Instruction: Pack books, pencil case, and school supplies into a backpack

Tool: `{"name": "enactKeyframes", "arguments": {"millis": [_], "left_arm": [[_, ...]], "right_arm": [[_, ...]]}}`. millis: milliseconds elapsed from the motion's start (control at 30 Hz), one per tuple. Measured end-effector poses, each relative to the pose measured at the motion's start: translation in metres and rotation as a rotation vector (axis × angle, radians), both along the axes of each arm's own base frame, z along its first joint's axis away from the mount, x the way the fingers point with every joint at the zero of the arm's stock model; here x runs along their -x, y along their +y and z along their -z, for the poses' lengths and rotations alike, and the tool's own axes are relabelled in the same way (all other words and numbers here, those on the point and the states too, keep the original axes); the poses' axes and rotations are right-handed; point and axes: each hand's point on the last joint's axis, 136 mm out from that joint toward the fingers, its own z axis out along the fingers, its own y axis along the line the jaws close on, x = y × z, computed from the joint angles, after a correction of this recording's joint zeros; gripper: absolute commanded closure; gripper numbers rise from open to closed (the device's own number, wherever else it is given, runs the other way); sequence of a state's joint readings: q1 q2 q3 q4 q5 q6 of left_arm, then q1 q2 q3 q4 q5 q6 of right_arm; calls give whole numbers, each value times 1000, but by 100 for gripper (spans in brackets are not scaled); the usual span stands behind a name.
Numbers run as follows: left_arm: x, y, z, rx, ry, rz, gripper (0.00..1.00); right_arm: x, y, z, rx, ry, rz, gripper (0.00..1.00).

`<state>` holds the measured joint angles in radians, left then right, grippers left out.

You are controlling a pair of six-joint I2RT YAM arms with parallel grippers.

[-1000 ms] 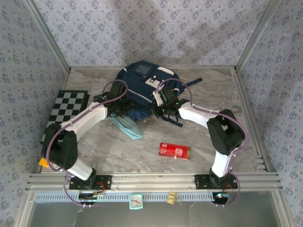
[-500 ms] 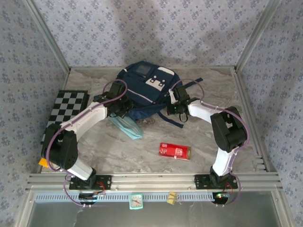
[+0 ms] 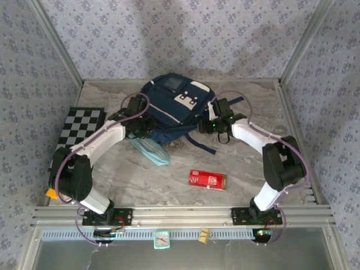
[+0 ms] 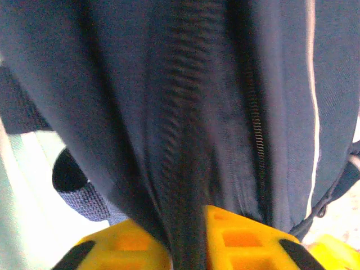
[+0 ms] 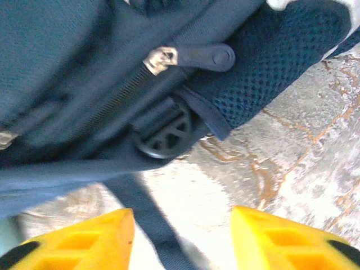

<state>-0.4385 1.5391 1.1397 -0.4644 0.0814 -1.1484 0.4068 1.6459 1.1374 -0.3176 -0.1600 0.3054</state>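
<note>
The navy backpack [image 3: 174, 104] lies at the back middle of the table, front pockets up. My left gripper [image 3: 145, 127] is at its left near edge. In the left wrist view its jaws [image 4: 187, 225] are closed on a fold of backpack fabric [image 4: 185, 140]. My right gripper [image 3: 207, 125] is open at the bag's right near edge, above a dark strap [image 5: 143, 216] on the table, close to a zip pull [image 5: 191, 56]. The pale blue pencil case [image 3: 151, 151] lies partly under the left arm. The red box of school supplies [image 3: 207, 179] lies nearer the front. The books are out of view.
A black-and-white chessboard [image 3: 79, 128] rests at the left edge. Patterned walls close in the table on three sides. Loose backpack straps [image 3: 205, 145] trail over the marble top near the right gripper. A metal rail [image 3: 180, 214] runs along the front.
The right gripper has moved right, away from the bag's middle, and opened. The left jaws still grip the backpack fabric. The backpack's near edge has hardly shifted and the bag looks no fuller.
</note>
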Motion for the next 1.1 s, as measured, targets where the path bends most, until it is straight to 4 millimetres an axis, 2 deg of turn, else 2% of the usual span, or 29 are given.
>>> {"name": "enactKeyframes", "arguments": {"millis": [33,100,233,333,467,600,700,833,933,1100], "left_arm": [[0,1,-3,-10,-13,8,44],[1,6,-12,-31,-47,2,40],[12,23,-44,-58,-159,-43,44],[16,21,-60,-65,-216,-28,45],[3,-19,-63,-100,-227,82,53],[-6,-67,-49,-108,-219,198,59],[-8,-86,-27,-118,-181,255,64],[-6,-97,3,-127,-119,303,70],[3,-102,17,-140,-92,340,74],[18,-99,38,-172,-52,374,81]], "right_arm": [[-3,1,-10,-19,2,15,42],[-17,0,-27,-52,1,59,42],[-56,-3,-45,-105,9,161,43],[-80,-4,-37,-129,50,227,43],[-109,-2,-11,-142,124,299,45],[-130,4,11,-150,172,333,44],[-137,5,20,-142,202,359,41],[-141,5,26,-136,227,385,40],[-145,7,32,-138,239,396,49],[-151,9,36,-166,235,418,73]]}}
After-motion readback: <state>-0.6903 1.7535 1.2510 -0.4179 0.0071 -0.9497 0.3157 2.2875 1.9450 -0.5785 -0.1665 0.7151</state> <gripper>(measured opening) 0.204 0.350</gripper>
